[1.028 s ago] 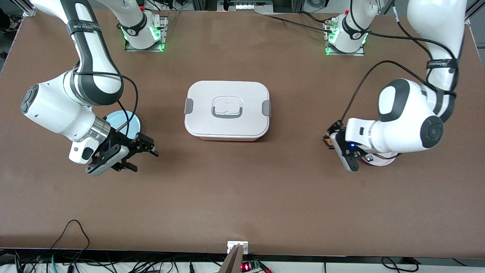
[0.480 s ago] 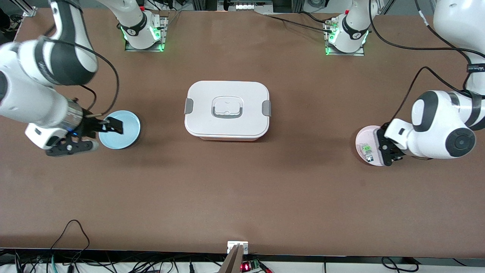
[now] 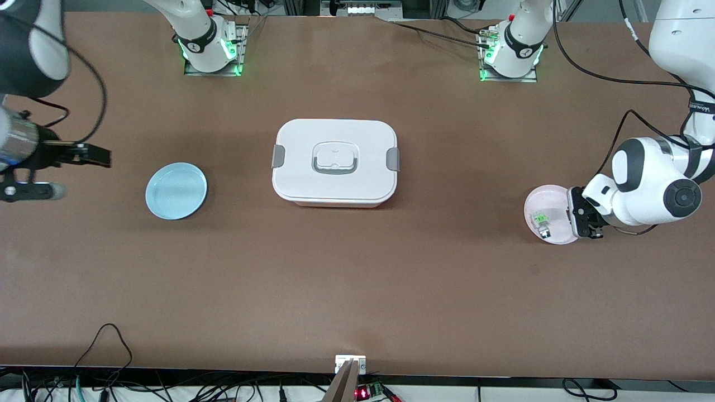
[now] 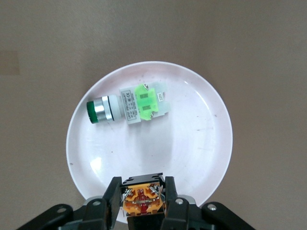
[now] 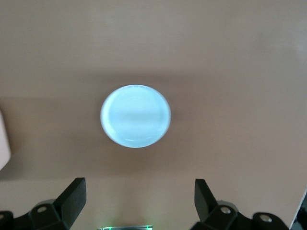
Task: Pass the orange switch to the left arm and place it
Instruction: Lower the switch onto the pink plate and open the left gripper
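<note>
The left end effector (image 4: 144, 201) is clenched on the orange switch (image 4: 143, 197), which sits between its fingers above the rim of the pink plate (image 3: 536, 201) at the left arm's end of the counter (image 3: 357, 290). In the left wrist view the switch shows its orange end face, so its long axis seems to run along the fingers, pointing down toward the plate. A clear-and-green part (image 4: 129, 104) lies on its side in that same plate, apart from the fingers.

The right end effector (image 3: 33, 173) hangs with its fingers spread wide and nothing between them, over the counter's edge at the right arm's end. The blue plate (image 3: 176, 191) lies between it and the box (image 3: 335, 162), and the right wrist view looks down on that empty plate.

The relation that matters: the switch lies the whole length of the counter from the right end effector, with the lidded white box standing midway between them. A straight line across would run close by the box's edge nearest the front camera. My judgement is that the handover is already done, and the switch should now go down onto the pink plate.
</note>
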